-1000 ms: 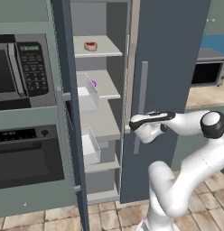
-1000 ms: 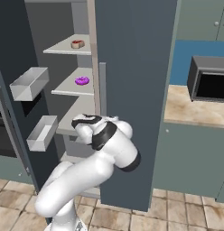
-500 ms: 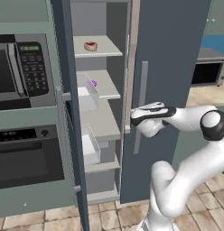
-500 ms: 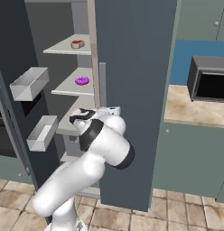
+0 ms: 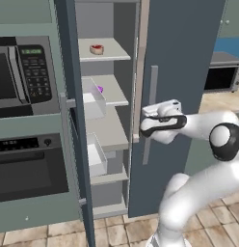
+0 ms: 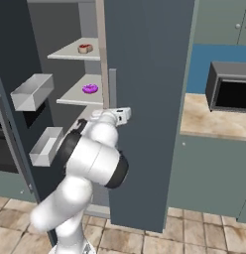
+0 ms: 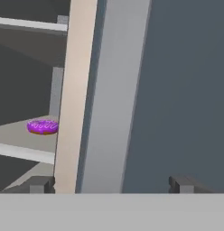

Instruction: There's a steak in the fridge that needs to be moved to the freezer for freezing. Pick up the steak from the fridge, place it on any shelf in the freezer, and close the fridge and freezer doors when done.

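The gripper (image 7: 112, 184) is spread wide, straddling the slate-blue freezer door's long grey bar handle (image 7: 111, 103). A crooked closure could slip off, leaving the door shut.

White arm bent at elbow, forearm reaching forward and leftward at mid height. Hand held level, black band across wrist. Gripper (image 7: 111, 182) spread wide, nothing held between dark fingertips (image 7: 40, 184). In left base view, gripper (image 5: 146, 126) seen at forearm's far end.
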Tool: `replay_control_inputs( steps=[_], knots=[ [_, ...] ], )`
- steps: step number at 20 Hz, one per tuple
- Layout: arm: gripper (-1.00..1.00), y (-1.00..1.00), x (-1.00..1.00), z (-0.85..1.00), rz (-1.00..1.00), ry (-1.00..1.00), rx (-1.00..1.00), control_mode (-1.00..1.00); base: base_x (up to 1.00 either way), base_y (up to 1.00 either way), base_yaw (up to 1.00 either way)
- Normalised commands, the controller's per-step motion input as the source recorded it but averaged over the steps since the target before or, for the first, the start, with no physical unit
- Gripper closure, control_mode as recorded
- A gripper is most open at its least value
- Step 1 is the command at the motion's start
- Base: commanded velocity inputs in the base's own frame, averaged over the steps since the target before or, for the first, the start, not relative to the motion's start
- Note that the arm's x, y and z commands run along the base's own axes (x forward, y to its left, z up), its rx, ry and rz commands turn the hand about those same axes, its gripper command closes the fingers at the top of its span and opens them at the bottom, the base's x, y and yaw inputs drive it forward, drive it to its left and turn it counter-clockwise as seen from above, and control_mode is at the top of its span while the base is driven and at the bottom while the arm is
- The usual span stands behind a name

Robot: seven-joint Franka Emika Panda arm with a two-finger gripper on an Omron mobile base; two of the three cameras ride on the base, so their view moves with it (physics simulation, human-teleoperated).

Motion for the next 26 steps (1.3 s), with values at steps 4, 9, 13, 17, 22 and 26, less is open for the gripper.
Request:
replay_control_inputs(
  steps=[4, 9, 13, 17, 22, 26],
  knots=[
    [-1.0, 0.0, -0.76, 0.67, -0.1, -0.16, 0.0, -1.0, 0.0, 0.0, 0.0],
    [-1.0, 0.0, -0.7, 0.79, -0.1, -0.06, -0.01, -1.0, 0.0, 0.0, 0.0],
    [-1.0, -0.06, -0.56, 1.0, -0.03, 0.04, -0.08, -1.0, 0.0, 0.0, 0.0],
    [-1.0, -0.26, -0.73, 0.92, -0.01, 0.34, -0.05, -1.0, 0.0, 0.0, 0.0],
    [-1.0, -0.37, -1.0, 0.51, 0.0, 0.4, 0.0, -1.0, 0.0, 0.0, 0.0],
    [-1.0, 0.0, -1.0, -0.46, -0.02, 0.1, 0.0, -1.0, 0.0, 0.0, 0.0]
  ],
)
